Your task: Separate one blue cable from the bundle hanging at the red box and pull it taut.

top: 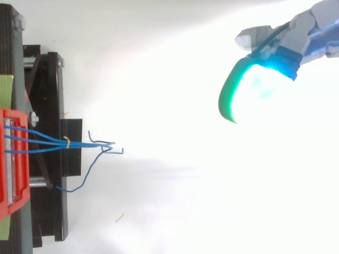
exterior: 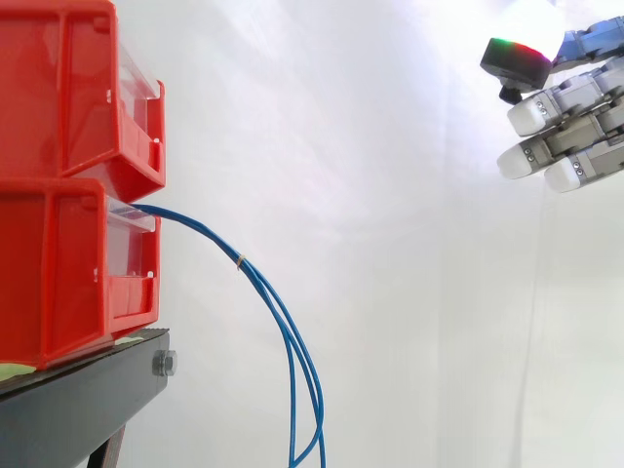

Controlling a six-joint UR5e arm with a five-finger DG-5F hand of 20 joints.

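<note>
Blue cables: a slack bundle leaving the front of the lower red bin, tied by a small band, arcing down past the black stand.
Red bins: two stacked at the stand's front edge.
Hand: high up, well apart from the cables, fingers nearly straight, holding nothing.

A black stand carries two stacked red bins: the lower bin rests directly on its top, and the upper bin sits on the lower. A pale green strip shows beneath, and a bolt marks the stand's end.
</note>
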